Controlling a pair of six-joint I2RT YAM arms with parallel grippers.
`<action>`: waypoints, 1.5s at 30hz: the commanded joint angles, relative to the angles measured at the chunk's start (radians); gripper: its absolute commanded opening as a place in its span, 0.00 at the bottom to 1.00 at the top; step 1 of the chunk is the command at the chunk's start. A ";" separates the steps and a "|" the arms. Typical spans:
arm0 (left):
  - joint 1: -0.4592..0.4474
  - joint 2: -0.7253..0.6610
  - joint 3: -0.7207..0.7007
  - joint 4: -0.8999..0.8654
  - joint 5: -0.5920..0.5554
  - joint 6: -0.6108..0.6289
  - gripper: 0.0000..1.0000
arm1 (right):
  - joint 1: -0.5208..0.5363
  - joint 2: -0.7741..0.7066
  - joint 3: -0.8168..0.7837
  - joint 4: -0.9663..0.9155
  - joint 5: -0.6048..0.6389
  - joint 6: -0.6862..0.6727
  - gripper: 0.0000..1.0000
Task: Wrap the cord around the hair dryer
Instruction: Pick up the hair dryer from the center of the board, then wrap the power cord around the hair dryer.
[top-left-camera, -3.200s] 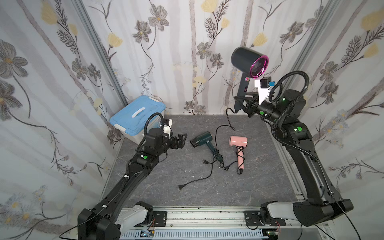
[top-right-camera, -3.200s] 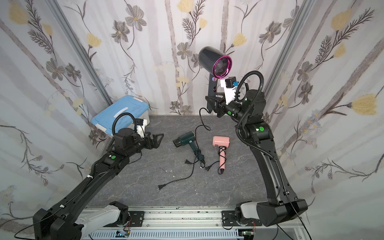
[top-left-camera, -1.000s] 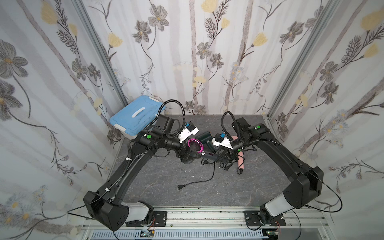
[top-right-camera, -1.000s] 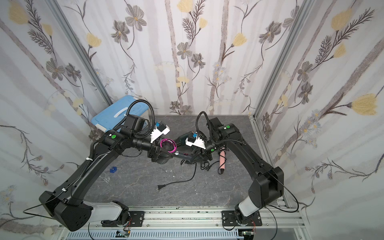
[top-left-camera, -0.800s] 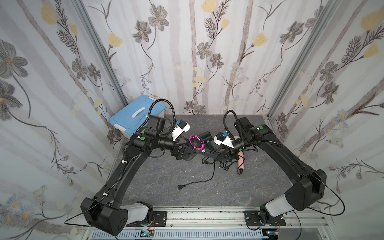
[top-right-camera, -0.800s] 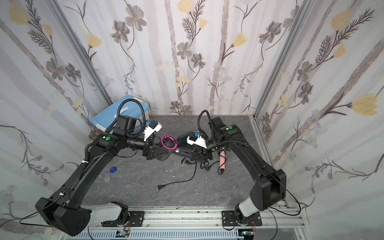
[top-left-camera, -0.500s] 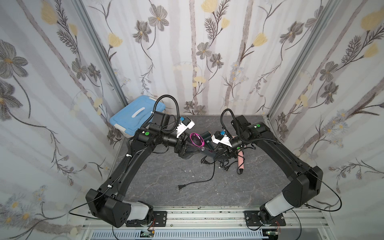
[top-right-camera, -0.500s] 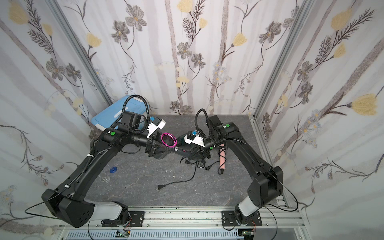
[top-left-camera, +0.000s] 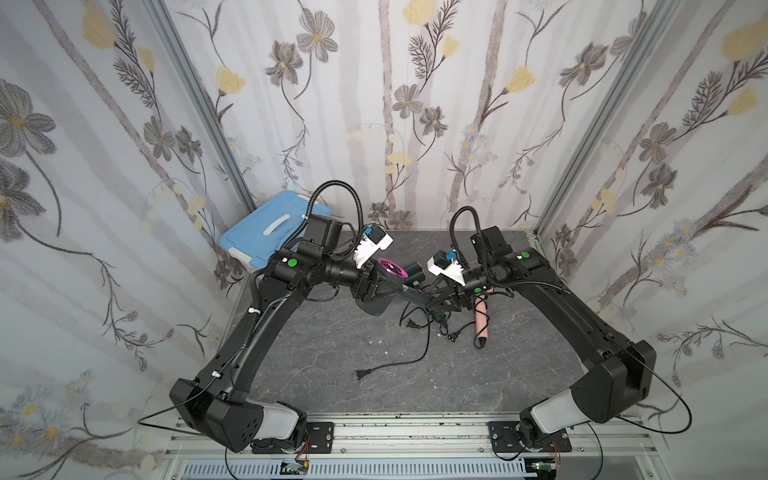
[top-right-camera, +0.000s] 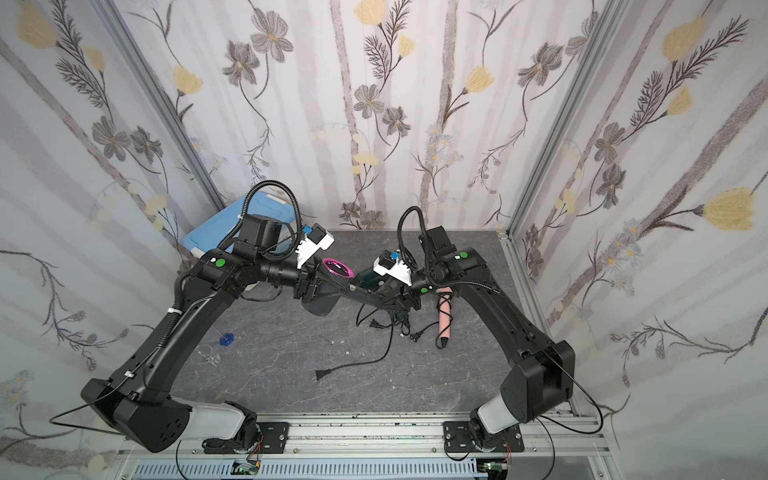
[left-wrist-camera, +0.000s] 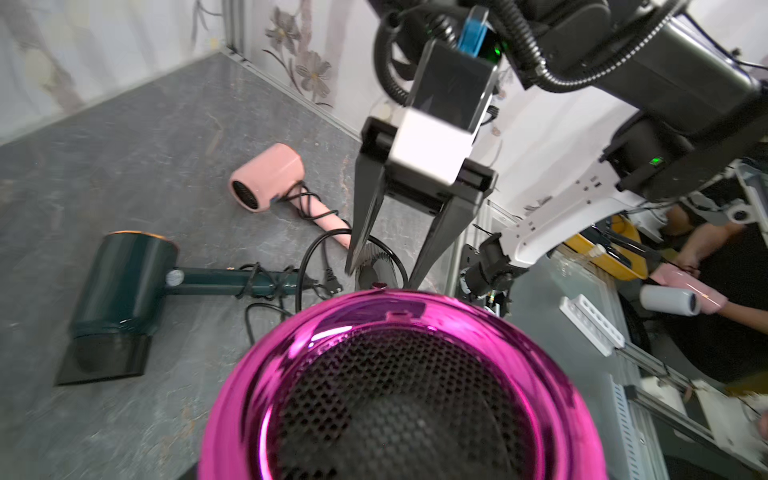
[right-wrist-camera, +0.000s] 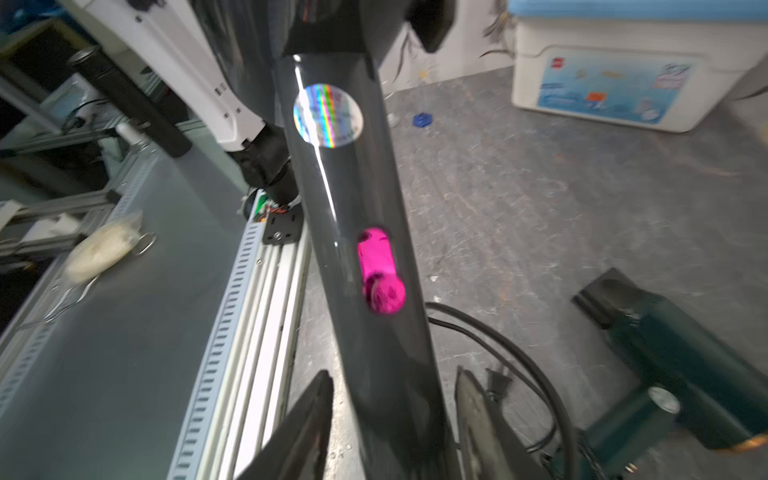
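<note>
Hair dryer (top-left-camera: 390, 269) in air, cord (top-left-camera: 417, 355) unwrapped.
My left tool (top-left-camera: 368, 289) clamps its barrel just beside the green dryer (top-left-camera: 415, 272); my right tool (left-wrist-camera: 382, 272) stands apart around the handle; cord lies loose near that dryer.

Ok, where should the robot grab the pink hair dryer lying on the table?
The pink hair dryer lies flat on the table, so probably come straight down from above and pinch across the bare lower half of its slim handle. Its cord is bunched up nearer the wide head.
</note>
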 joint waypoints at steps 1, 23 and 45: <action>0.026 -0.045 0.046 0.141 -0.111 -0.112 0.00 | -0.064 -0.089 -0.072 0.309 -0.008 0.240 0.58; 0.046 -0.114 0.097 0.537 -0.186 -0.447 0.00 | 0.081 -0.115 -0.534 1.149 0.500 0.661 0.77; 0.123 -0.103 -0.124 0.951 -0.312 -0.726 0.00 | 0.323 -0.148 -0.433 1.021 0.835 0.584 0.00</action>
